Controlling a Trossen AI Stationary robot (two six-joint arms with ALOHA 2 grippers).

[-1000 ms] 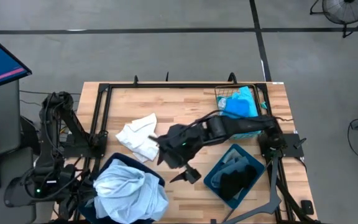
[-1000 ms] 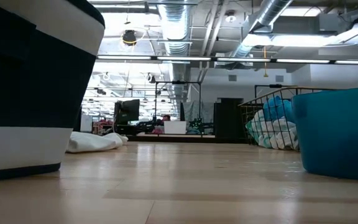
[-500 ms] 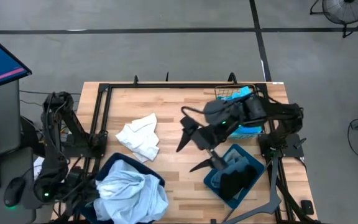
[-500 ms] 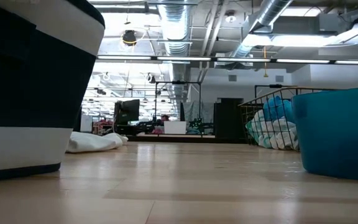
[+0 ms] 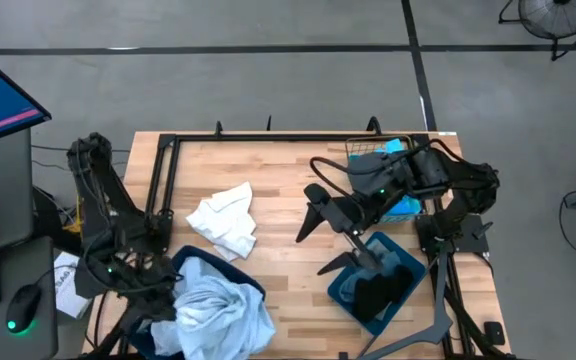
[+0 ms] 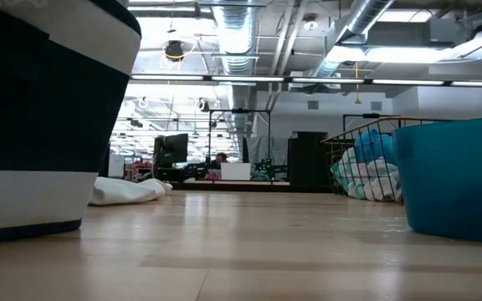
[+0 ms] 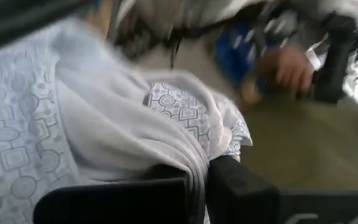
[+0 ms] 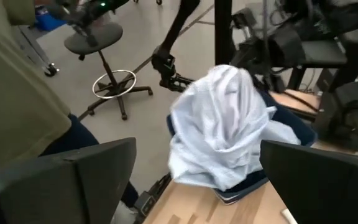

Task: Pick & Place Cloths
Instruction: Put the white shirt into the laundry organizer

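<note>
Wooden table point(image 5: 298, 175) seen from above. At its front left corner, the left gripper point(image 7: 197, 186) is pinched tight on a pale blue cloth point(image 5: 218, 305) heaped in a navy bin point(image 5: 250, 283). A white cloth point(image 5: 225, 218) lies left of centre. Right of centre, the right gripper point(image 5: 328, 240) hovers with jaws spread wide, empty.

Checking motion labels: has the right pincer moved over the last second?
Yes. The right pincer moved away from the white cloth toward the teal bin.
</note>
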